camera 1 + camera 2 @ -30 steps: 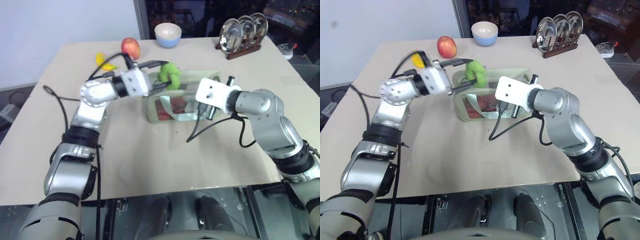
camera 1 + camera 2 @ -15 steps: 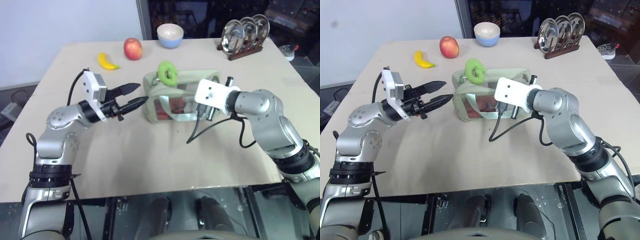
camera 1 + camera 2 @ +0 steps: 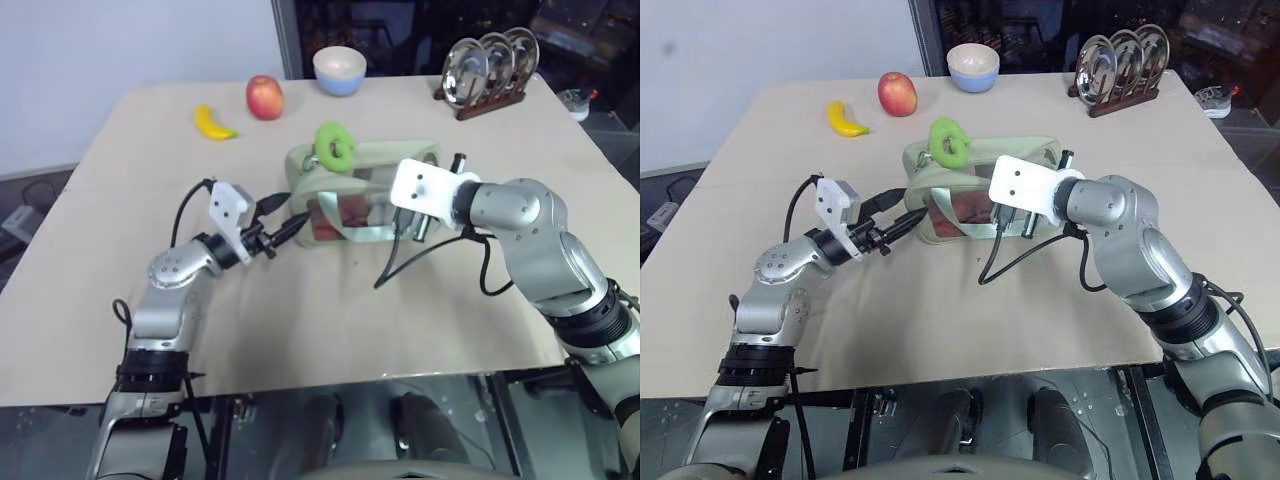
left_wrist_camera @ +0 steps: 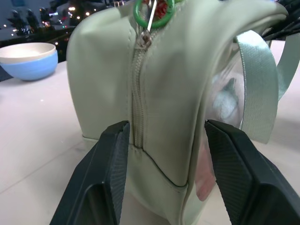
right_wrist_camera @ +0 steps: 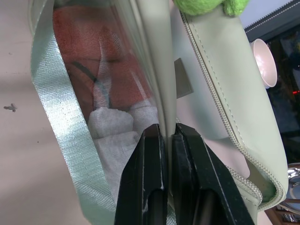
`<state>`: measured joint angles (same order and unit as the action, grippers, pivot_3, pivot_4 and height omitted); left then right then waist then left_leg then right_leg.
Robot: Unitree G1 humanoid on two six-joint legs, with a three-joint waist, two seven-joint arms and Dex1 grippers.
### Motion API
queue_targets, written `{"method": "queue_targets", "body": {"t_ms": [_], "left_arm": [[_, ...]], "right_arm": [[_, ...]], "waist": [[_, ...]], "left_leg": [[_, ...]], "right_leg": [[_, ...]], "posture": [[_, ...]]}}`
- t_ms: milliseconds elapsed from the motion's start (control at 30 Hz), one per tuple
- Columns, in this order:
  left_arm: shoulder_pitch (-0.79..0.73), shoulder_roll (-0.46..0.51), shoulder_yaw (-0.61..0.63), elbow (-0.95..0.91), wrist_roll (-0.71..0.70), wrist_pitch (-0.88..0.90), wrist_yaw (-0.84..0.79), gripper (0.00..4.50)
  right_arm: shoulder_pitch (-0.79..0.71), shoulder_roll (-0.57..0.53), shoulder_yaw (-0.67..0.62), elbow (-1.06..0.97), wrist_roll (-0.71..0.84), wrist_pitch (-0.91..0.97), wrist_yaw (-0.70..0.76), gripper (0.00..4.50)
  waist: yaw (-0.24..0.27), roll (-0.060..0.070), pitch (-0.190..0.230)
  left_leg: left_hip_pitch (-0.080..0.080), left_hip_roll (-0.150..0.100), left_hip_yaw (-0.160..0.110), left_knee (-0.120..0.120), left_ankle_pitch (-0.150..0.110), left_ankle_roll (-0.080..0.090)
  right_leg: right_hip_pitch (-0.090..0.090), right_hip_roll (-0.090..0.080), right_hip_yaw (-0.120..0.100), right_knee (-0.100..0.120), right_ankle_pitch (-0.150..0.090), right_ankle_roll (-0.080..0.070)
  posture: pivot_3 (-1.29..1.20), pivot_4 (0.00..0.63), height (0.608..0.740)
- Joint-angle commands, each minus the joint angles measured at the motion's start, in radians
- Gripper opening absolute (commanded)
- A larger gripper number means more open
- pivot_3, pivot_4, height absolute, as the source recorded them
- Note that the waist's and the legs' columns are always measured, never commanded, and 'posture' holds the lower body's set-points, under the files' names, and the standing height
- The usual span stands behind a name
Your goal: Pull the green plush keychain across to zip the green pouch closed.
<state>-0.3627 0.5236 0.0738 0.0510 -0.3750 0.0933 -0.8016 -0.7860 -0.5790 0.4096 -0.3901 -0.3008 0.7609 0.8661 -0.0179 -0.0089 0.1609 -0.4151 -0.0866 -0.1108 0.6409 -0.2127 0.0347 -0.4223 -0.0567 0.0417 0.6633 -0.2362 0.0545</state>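
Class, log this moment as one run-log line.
left gripper: open at green pouch end | right gripper: shut on pouch edge | green plush keychain: unheld

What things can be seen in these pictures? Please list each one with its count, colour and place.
green pouch: one, pale sage green, table centre.
green plush keychain: one, lime green, on top of the pouch at its left end.
banana: one, yellow, far left.
apple: one, red, right of the banana.
bowl: one, cream and blue, far edge.
plates in rack: three, silver, far right.
table: one, beige.
left gripper: open, around the pouch's left end.
right gripper: shut on the pouch's edge.
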Motion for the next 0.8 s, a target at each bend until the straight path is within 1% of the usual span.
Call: {"method": "queue_targets", "body": {"t_ms": [33,67,100,133,167,200,233,300,367,500,567,667,800], "left_arm": [[0.003,-0.013,0.016,-0.016,0.001,-0.027,0.004,1.49],[0.003,-0.017,0.016,-0.019,0.003,-0.029,0.007,1.0],[0.003,-0.018,0.016,-0.02,0.007,-0.032,0.01,0.51],[0.002,-0.02,0.018,-0.021,0.011,-0.035,0.012,0.21],[0.003,-0.02,0.018,-0.021,0.014,-0.038,0.015,0.0],[0.003,-0.022,0.02,-0.021,0.017,-0.04,0.018,0.0],[0.004,-0.022,0.021,-0.022,0.021,-0.046,0.022,0.0],[0.008,-0.023,0.02,-0.029,0.03,-0.052,0.027,0.0],[0.011,-0.024,0.018,-0.036,0.034,-0.055,0.03,0.0],[0.013,-0.023,0.013,-0.04,0.049,-0.066,0.034,0.0],[0.013,-0.023,0.011,-0.042,0.055,-0.07,0.036,0.0],[0.013,-0.024,0.008,-0.044,0.062,-0.074,0.04,0.0],[0.015,-0.026,0.002,-0.049,0.072,-0.082,0.043,0.0]], "right_arm": [[-0.017,-0.006,-0.017,-0.031,0.016,0.012,0.011,0.0],[-0.021,-0.001,-0.03,-0.035,0.031,0.02,0.016,0.0],[-0.026,0.006,-0.046,-0.039,0.049,0.034,0.019,0.38],[-0.031,0.013,-0.061,-0.041,0.062,0.044,0.016,0.77],[-0.034,0.02,-0.076,-0.042,0.071,0.052,0.007,1.11],[-0.038,0.036,-0.102,-0.043,0.085,0.068,-0.01,1.51],[-0.047,0.051,-0.139,-0.057,0.126,0.103,-0.001,2.01],[-0.079,0.086,-0.207,-0.092,0.216,0.172,0.028,2.01],[-0.135,0.13,-0.247,-0.091,0.272,0.224,0.017,2.01],[-0.218,0.2,-0.232,-0.005,0.286,0.224,-0.071,2.01],[-0.244,0.208,-0.165,0.068,0.237,0.136,-0.117,2.01],[-0.261,0.188,-0.05,0.146,0.154,-0.027,-0.151,2.01],[-0.272,0.178,0.042,0.211,0.075,-0.217,-0.169,2.01]], "waist": [[0.001,0.0,0.0],[0.002,0.0,0.0],[0.002,0.0,0.0],[0.001,0.0,0.0],[0.001,0.0,0.0],[0.001,0.0,0.0],[0.002,0.0,0.0],[0.003,0.0,0.0],[-0.001,0.0,0.0],[0.001,0.0,0.0],[0.001,0.0,0.0],[0.0,0.0,0.0],[0.0,0.0,0.0]], "left_leg": [[0.0,0.0,0.0,0.0,0.0,0.0],[0.0,0.0,0.0,0.0,0.0,0.0],[0.0,0.0,0.0,0.0,0.0,0.0],[0.0,0.0,0.0,0.0,0.0,0.0],[0.0,0.0,0.0,0.0,0.0,0.0],[0.0,0.0,0.0,0.0,0.0,0.0],[0.0,0.0,0.0,0.0,0.0,0.0],[0.0,0.0,0.0,0.0,0.0,0.0],[0.0,0.0,0.0,0.0,0.0,0.0],[0.0,0.0,-0.001,-0.001,-0.002,0.004],[0.0,0.0,-0.001,-0.001,-0.002,0.003],[0.0,-0.001,0.0,-0.001,0.0,0.0],[0.0,-0.001,0.0,-0.002,0.0,0.0]], "right_leg": [[0.0,0.0,0.0,0.0,0.0,0.0],[0.0,0.0,0.0,0.0,0.0,0.0],[0.0,0.0,0.0,0.0,0.0,0.0],[0.0,0.0,0.0,0.0,0.0,0.0],[0.0,0.0,0.0,0.0,0.0,0.0],[0.0,0.0,0.0,0.0,0.0,0.0],[0.0,0.0,0.0,0.0,0.0,0.0],[0.0,0.0,0.0,0.0,0.0,0.0],[0.0,0.0,0.0,0.0,0.0,0.0],[0.0,0.0,-0.001,0.0,0.0,0.0],[0.0,0.0,-0.001,0.0,0.0,0.0],[0.0,-0.001,-0.001,0.0,0.0,0.0],[-0.001,-0.001,0.0,0.0,0.0,0.0]], "posture": [[0.0,0.15,0.74],[0.0,0.15,0.74],[0.0,0.15,0.74],[0.0,0.15,0.74],[0.0,0.15,0.74],[0.0,0.15,0.74],[0.0,0.15,0.74],[0.0,0.15,0.74],[0.0,0.15,0.74],[0.0,0.15,0.74],[0.0,0.15,0.74],[0.0,0.15,0.74],[0.0,0.15,0.74]]}}
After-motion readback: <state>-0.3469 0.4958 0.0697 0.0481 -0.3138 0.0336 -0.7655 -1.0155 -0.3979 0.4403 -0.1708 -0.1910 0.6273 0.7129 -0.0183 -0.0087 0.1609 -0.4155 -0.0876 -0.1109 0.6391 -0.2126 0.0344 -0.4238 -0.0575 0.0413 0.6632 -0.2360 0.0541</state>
